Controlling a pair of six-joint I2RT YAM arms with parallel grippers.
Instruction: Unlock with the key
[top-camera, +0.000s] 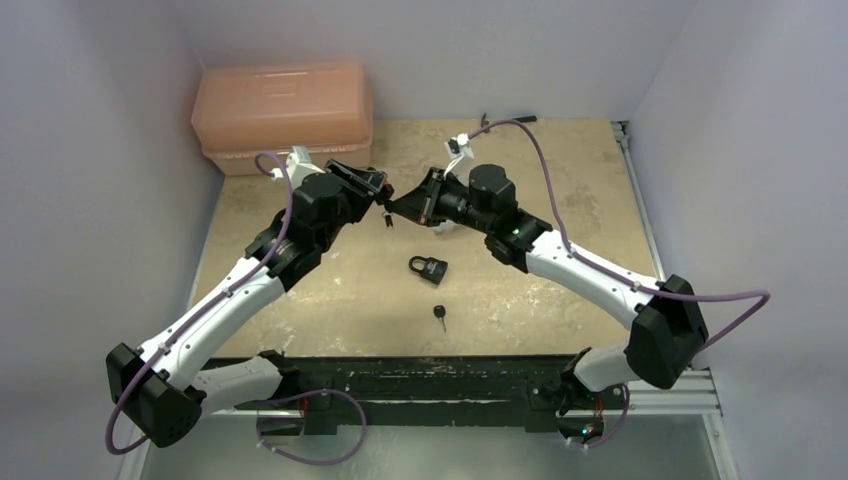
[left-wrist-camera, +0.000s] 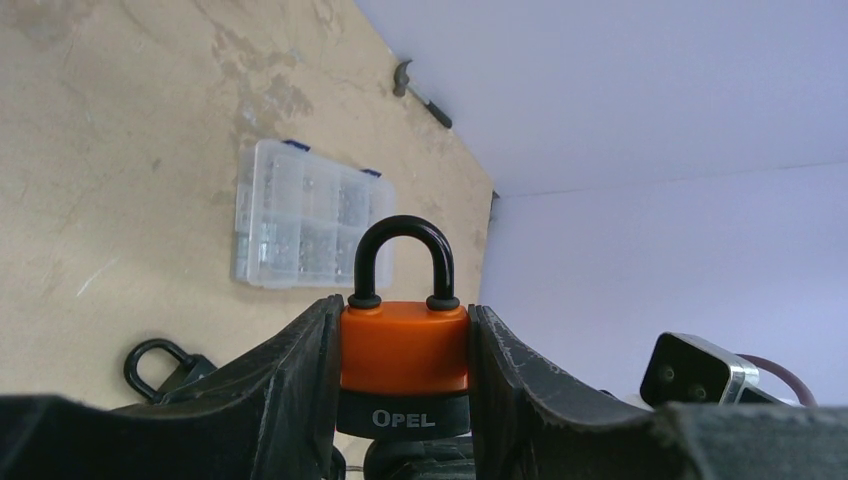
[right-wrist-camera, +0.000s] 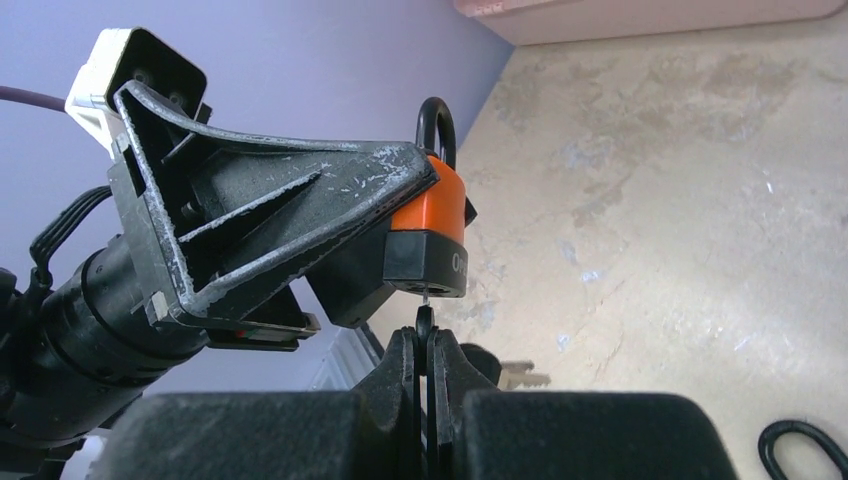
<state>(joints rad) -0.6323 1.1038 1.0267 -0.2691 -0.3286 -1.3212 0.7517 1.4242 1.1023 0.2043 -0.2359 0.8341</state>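
Right wrist view shows the right tool (right-wrist-camera: 425, 348) pinched shut on the key (right-wrist-camera: 425, 320). We see the key's black head from its thin edge, squeezed between the two fingers (right-wrist-camera: 398, 365). Its little metal blade sticks out toward 12 o'clock, and its tip meets the black bottom of the orange padlock (right-wrist-camera: 432, 215). How far the blade is inside I cannot tell. The left tool (left-wrist-camera: 406, 310) grips that padlock by its two sides. In the left wrist view one finger is at 9 o'clock and one at 3 o'clock, and the black loop on top stands up at 12 o'clock with both legs down in the body. Top view has both tools meeting nose to nose over the middle of the counter (top-camera: 560, 200). From that meeting spot, a black padlock (top-camera: 428, 268) lies on the counter toward 5 o'clock. A second small key (top-camera: 439, 316) with a black head lies just past it, apart from both tools
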